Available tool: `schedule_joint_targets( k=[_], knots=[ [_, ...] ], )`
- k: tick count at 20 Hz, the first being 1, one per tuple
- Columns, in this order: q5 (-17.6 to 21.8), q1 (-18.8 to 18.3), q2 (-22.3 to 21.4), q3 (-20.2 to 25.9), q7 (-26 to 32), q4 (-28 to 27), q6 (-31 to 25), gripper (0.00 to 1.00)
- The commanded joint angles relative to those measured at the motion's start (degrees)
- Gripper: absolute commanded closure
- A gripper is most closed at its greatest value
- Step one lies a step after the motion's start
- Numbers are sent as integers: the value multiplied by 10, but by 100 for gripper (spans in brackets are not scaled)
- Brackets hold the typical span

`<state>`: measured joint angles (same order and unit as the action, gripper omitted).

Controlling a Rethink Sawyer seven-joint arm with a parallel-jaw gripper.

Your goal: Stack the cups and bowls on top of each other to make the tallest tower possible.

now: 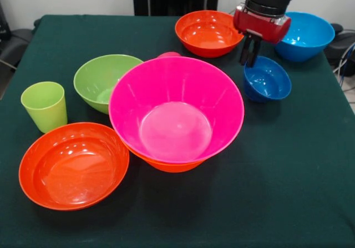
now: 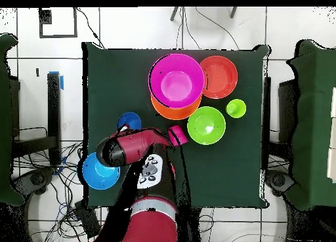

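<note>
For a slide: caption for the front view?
Sawyer gripper holds up the small dark blue bowl; big pink bowl sits nested in an orange one.

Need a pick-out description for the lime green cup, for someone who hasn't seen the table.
In the front view, start at the big pink bowl in the middle of the green table. Left of it sit a green bowl and a red-orange bowl; the lime green cup stands upright beside both. It is the only tall, narrow green piece among bowls.
</note>
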<state>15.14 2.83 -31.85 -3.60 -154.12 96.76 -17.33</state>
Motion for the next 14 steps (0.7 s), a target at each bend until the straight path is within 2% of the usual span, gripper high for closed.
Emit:
schedule_joint_targets(
  k=[1, 7, 14],
  knots=[
    [66, -54, -14, 105, 190, -90, -98, 100],
    [72, -84, -8, 144, 179, -68, -85, 100],
    [66, -108, -2, 177, 175, -54, -103, 100]
  ],
)
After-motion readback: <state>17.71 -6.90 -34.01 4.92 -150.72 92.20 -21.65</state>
